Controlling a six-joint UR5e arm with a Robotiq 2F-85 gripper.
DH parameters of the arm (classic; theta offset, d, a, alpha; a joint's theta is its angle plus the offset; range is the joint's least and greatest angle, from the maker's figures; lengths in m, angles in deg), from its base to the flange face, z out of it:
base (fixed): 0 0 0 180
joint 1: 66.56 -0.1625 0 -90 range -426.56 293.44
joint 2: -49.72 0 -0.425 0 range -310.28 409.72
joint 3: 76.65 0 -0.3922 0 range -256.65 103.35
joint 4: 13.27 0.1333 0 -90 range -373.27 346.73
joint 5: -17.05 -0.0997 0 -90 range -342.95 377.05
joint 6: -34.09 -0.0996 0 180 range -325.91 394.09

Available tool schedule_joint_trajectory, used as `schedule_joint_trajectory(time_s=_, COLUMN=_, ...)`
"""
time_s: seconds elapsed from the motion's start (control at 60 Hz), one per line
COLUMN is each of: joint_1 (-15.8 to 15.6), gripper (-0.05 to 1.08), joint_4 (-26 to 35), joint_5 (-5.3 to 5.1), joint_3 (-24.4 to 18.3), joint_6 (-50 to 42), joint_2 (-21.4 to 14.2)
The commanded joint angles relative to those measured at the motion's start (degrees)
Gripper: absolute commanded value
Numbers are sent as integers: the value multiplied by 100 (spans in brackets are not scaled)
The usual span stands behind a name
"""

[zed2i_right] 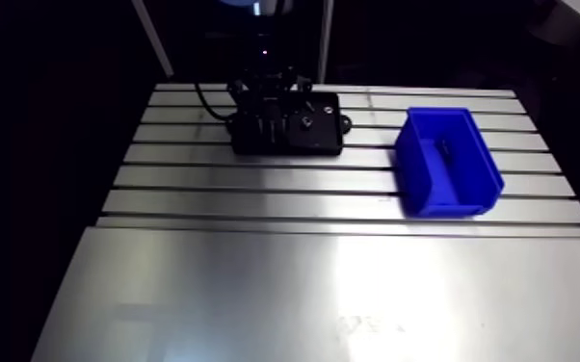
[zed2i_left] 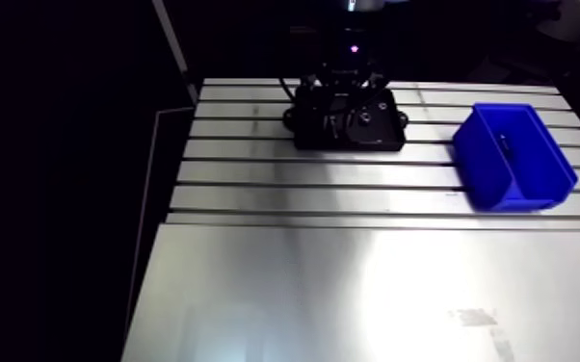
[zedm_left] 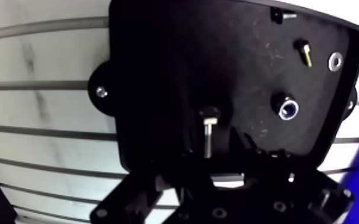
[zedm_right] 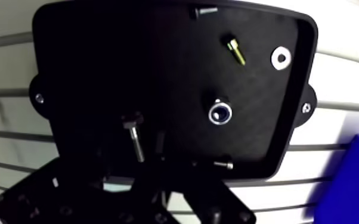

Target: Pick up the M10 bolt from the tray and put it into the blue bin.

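Observation:
A black tray (zedm_left: 158,71) sits at the far side of the slotted table, bolted down by its side ears. In it lies a bolt (zedm_left: 208,126) with a black head and a bright shank. In the wrist view my gripper (zedm_left: 210,148) is low over the tray, and its dark fingers stand apart on either side of the shank's near end. The bolt appears to rest on the tray floor. The blue bin (zed2i_left: 515,156) stands on the table to the right of the tray, and a corner of the blue bin (zedm_right: 355,179) shows in the wrist view.
Ahead of the gripper the tray holds a ring-shaped nut (zedm_right: 220,112), a small brass-tipped screw (zedm_right: 234,50), a washer (zedm_right: 281,58) and a short dark screw (zedm_right: 204,11). A small dark part (zed2i_left: 506,144) lies in the bin. A smooth metal plate (zed2i_left: 371,289) covers the table's near half.

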Motion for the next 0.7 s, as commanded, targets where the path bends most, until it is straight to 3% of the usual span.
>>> schedule_joint_trajectory(time_s=0.017, joint_1=-8, gripper=59, joint_4=-2, joint_5=0, joint_3=3, joint_6=0, joint_2=2)
schedule_joint_trajectory(time_s=0.7, joint_1=10, gripper=66, joint_4=-2, joint_5=0, joint_3=-6, joint_6=0, joint_2=3)
